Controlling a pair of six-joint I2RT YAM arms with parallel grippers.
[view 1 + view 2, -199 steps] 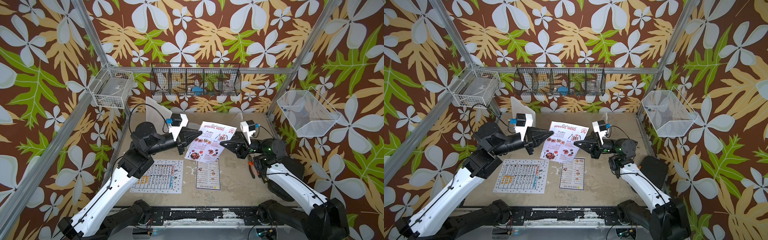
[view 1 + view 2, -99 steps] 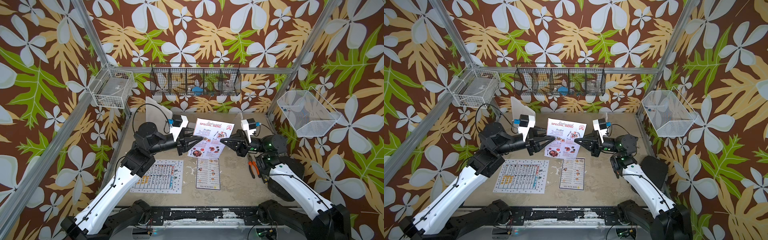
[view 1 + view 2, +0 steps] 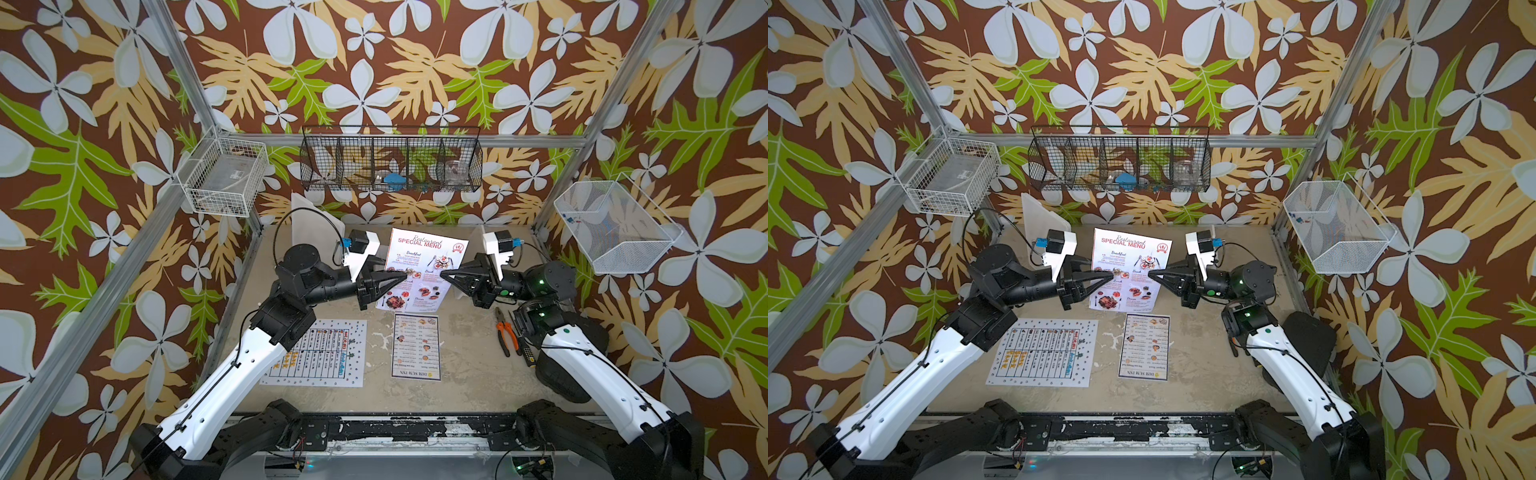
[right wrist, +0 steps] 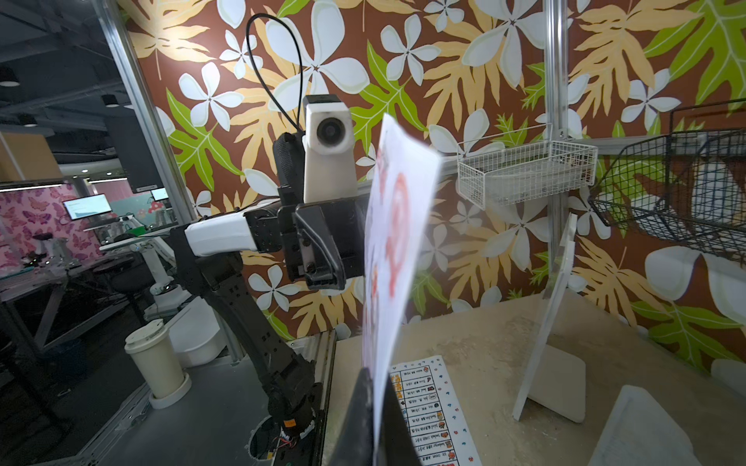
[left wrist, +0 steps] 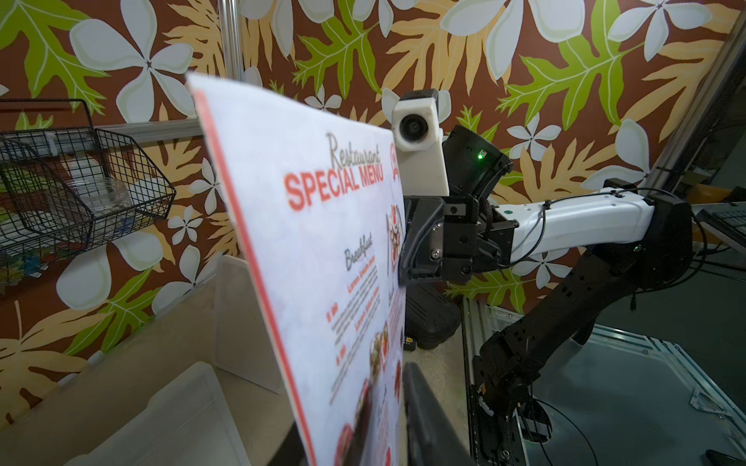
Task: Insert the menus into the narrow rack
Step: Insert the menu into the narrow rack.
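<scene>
Right hand (image 3: 443, 274) is clamped on one side edge of the pinkish printed "SPECIAL MENU" sheet (image 3: 430, 251); the left hand (image 3: 403, 273) has its jaws narrow about the opposite edge, though whether they pinch it I cannot tell. The sheet hangs upright in the air, title uppermost, just behind the dark-bordered "DIM SUM INN" sheet (image 3: 415, 347), which lies flat on the desk (image 3: 469, 374) beside the large white dotted-border sheet (image 3: 320, 353). A second ago the pinkish sheet slanted lower, and half a second ago the left hand's jaws gaped. That reads as a re-grip to square the sheet for insertion; no menu is in yet.
</scene>
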